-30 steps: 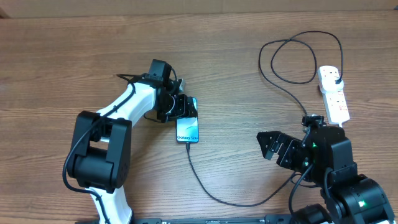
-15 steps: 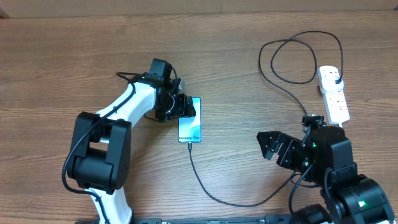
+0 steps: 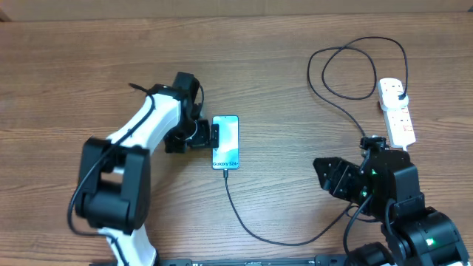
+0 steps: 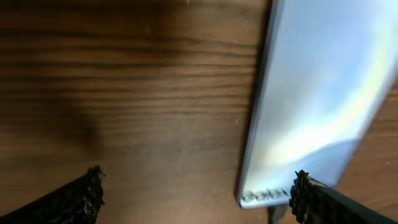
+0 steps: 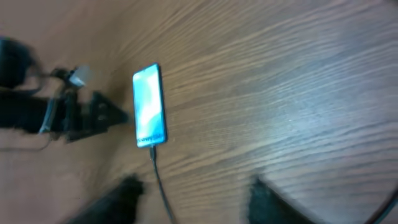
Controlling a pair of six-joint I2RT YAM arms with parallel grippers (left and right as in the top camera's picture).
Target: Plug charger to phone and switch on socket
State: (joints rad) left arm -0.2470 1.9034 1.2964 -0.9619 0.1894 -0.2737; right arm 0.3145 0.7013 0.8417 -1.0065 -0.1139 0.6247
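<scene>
The phone (image 3: 226, 141) lies flat on the wooden table, its light blue screen up; the right wrist view also shows the phone (image 5: 149, 106). The charger (image 3: 244, 220), a thin black cable, has its tip at the phone's near end, runs toward my right arm, then loops up to a white adapter (image 3: 399, 92) in the socket (image 3: 395, 112). My left gripper (image 3: 210, 137) stands open just left of the phone, holding nothing. In the left wrist view the phone lies by the left gripper's right finger. My right gripper (image 3: 322, 174) hovers open and empty, far right of the phone.
The charger's loops (image 3: 355, 66) lie on the table left of the socket. A white cord leaves the socket's near end beside my right arm (image 3: 392, 192). In the blurred right wrist view the cable (image 5: 157, 171) runs between my fingers' line of sight, and the left arm (image 5: 62, 115) shows at the left.
My left gripper has opened wide, let go of the phone and drawn back to the left. The phone now lies straighter. My right gripper's jaws have narrowed.
</scene>
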